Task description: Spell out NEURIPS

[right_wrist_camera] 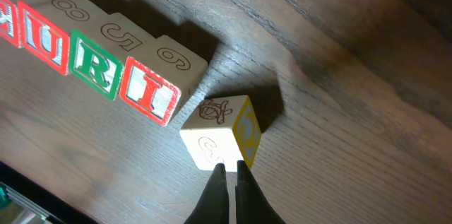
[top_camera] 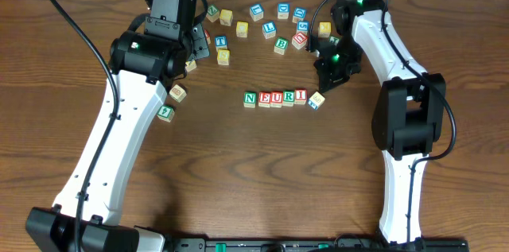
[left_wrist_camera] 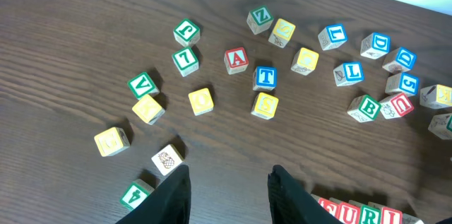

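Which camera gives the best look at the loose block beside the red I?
Right wrist: the loose block is close-up, turned askew. Overhead shows it tiny; the left wrist view doesn't clearly show it.

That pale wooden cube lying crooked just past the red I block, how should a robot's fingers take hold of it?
From straight above, pinching two opposite flat sides of the pale wooden cube, with the grip turned to match its skew. It sits cornerwise to the red I block, one corner close to it, so a grip squared to that block would likely land on corners and slip.
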You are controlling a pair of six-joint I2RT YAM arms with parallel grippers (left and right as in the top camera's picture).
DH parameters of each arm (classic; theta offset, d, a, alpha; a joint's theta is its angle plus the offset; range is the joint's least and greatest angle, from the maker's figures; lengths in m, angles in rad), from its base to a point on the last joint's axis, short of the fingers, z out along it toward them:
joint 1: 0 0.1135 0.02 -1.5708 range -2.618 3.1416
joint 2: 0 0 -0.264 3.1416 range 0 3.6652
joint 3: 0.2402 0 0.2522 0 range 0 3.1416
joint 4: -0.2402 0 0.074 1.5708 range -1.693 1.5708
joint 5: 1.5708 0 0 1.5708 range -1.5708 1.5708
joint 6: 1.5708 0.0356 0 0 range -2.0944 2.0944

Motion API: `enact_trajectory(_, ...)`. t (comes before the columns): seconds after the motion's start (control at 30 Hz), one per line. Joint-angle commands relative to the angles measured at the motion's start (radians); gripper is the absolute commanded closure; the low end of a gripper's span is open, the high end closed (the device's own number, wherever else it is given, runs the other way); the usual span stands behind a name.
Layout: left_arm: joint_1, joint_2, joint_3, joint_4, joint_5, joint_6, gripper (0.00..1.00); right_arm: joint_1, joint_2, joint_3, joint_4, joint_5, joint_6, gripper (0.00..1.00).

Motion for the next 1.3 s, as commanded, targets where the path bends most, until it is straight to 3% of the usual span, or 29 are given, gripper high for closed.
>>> enact_trajectory(0.0,0.002,0.005,-0.016,-0.004,-0.003,0.006,0.64,0.000,-0.033,-0.018,0.005,-0.023,-0.023,0.99)
enact_trajectory(1.27,0.002,0.005,-0.018,-0.003,-0.003,0.006,0.64,-0.020,-0.032,-0.169,0.174,0.063,0.049,0.99)
